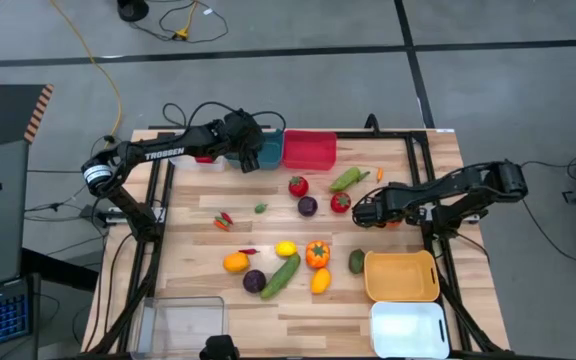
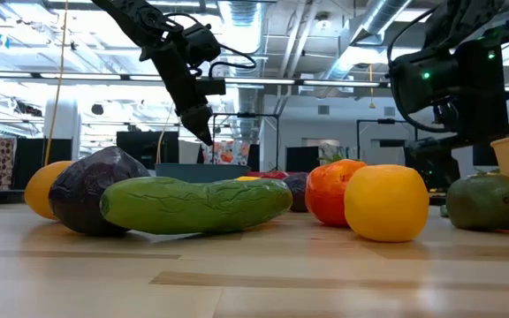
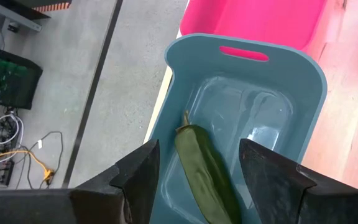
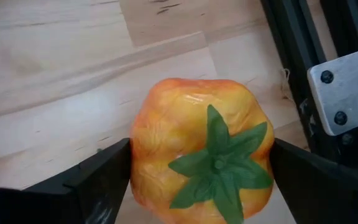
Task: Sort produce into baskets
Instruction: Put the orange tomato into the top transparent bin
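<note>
two arms mid-sort — green pod at the teal bin, orange pepper in the right jaws

my left gripper (image 3: 194, 180) hangs over the teal basket (image 3: 303, 68) at the table's far edge, next to the red basket (image 1: 309, 150). a long green pod (image 3: 204, 171) sits between the spread fingers, down in the bin. the fingers don't appear to touch it, so i read it as released, but i can't tell for sure.

my right gripper (image 4: 197, 180) is at the right side of the table by the frame rail. its jaws are wide, one on each side of an orange-yellow pepper (image 4: 201, 149) with a green stem. contact isn't clear from the wrist view, so whether it's gripped or just straddled i can't tell.

the rest of the produce lies loose mid-table: cucumber (image 1: 280, 274), tomato (image 1: 298, 185), lemon (image 1: 285, 248). the orange-yellow basket (image 1: 401, 277) and white basket (image 1: 409, 328) are just beside the right arm.

step in hand as i judge it — a drop finishing on the left, a pick on the right. next i'd keep the left arm over the bin, close the right on the pepper and carry it toward the table's far side.
</note>
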### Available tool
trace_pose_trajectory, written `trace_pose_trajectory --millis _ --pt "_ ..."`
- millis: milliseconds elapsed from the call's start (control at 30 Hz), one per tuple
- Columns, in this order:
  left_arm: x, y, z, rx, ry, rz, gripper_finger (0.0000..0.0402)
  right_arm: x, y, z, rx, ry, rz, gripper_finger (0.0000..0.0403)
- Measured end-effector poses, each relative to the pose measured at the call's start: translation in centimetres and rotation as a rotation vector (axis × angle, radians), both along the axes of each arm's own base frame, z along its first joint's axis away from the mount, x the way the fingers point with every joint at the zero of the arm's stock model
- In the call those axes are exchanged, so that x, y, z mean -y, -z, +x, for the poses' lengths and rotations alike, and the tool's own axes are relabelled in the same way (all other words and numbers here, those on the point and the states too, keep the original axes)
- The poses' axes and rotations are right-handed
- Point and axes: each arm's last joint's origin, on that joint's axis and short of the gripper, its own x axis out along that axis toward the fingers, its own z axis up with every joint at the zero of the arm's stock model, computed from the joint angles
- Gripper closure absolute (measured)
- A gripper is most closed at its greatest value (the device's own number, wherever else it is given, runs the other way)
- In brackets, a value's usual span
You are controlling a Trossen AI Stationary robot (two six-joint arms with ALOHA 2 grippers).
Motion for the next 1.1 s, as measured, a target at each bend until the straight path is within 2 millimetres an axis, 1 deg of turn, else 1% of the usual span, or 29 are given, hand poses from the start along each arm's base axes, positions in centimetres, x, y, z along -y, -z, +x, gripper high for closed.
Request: trace_pose_trajectory --millis 233,367,500,633,867,1100 --pt "0.0 0.0 0.0 0.0 0.0 0.0 0.0193 0.0 0.0 0.0 0.004 0.0 0.0 0.0062" --pt "0.0 0.0 0.0 0.0 0.0 0.0 0.0193 0.0 -0.1 0.1 -0.003 -0.025 0.008 0.0063" --pt "0.0 0.0 0.0 0.0 0.0 0.0 0.0193 0.0 -0.9 0.9 0.014 -0.098 0.025 0.0064" --pt "0.0 0.0 0.0 0.0 0.0 0.0 0.0193 0.1 -2.4 1.9 0.016 -0.195 0.02 0.0067" --pt "0.0 0.0 0.0 0.0 0.0 0.0 0.0193 0.2 -5.7 4.3 0.067 -0.412 0.003 0.0067" --pt "0.0 0.0 0.0 0.0 0.0 0.0 0.0193 0.4 -9.1 6.4 0.129 -0.589 -0.12 0.0064"
